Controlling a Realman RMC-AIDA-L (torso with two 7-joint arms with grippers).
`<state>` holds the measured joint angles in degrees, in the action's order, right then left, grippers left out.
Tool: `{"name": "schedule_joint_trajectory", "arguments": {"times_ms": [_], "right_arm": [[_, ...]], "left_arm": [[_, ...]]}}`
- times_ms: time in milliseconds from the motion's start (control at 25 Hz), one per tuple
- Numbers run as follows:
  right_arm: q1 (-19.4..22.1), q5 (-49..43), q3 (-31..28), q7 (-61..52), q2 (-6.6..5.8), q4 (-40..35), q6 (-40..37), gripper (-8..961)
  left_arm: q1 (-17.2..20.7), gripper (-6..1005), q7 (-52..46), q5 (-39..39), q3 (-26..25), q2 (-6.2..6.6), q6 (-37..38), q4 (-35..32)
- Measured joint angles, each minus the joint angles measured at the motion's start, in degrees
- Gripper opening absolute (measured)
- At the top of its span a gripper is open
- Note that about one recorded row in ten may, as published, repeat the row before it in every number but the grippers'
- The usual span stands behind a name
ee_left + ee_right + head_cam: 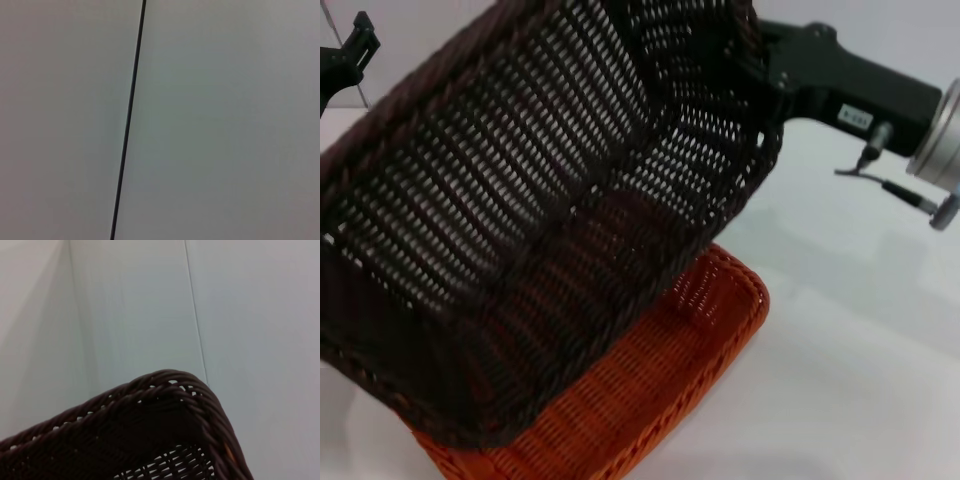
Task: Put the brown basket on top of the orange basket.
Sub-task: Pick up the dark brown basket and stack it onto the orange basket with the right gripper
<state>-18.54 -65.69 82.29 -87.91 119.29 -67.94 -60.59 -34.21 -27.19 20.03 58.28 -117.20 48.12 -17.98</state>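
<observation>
The brown basket point(520, 250) hangs tilted in the air and fills most of the head view, its open side facing me. My right gripper point(760, 70) is shut on its rim at the upper right corner, with the fingertips mostly hidden by the weave. Under it the orange basket point(660, 380) rests on the white table, and the brown basket's low edge hangs over the orange one's left part. The right wrist view shows a braided corner of the brown basket point(165, 390). My left gripper point(350, 55) stays raised at the far upper left, away from both baskets.
The white table point(860, 350) stretches out to the right of the baskets. A pale wall with a thin dark seam point(127, 120) fills the left wrist view. Cables point(905, 195) hang below the right wrist.
</observation>
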Motion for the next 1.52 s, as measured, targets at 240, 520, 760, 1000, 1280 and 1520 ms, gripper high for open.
{"name": "schedule_joint_trajectory", "arguments": {"times_ms": [240,520,760,1000,1280,1520], "right_arm": [[1.3,3.2,-0.3,1.2,-0.02,5.3,-5.0,144],[4.1,5.0,-1.9,2.3,-0.27,8.6,-8.6,144],[4.2,4.8,-2.5,2.5,-0.36,12.0,-9.3,144],[3.9,4.3,-3.6,1.8,-0.74,15.2,-11.5,144],[3.7,0.9,-6.1,1.2,-0.97,17.5,-13.9,151],[3.3,-0.2,-7.0,1.1,-0.98,21.4,-13.8,169]], "left_arm": [[-0.8,829,0.0,0.2,0.0,0.09,-1.5,0.0],[-1.2,829,0.0,0.3,0.0,0.13,-2.7,0.0],[-1.4,829,0.0,0.2,0.0,0.07,-2.8,0.0],[-1.8,829,0.1,0.4,0.0,0.02,-2.8,0.0],[-2.4,829,1.3,0.2,0.0,0.11,-3.6,0.0],[-2.4,829,1.6,0.1,-0.1,0.08,-3.6,0.0]]}}
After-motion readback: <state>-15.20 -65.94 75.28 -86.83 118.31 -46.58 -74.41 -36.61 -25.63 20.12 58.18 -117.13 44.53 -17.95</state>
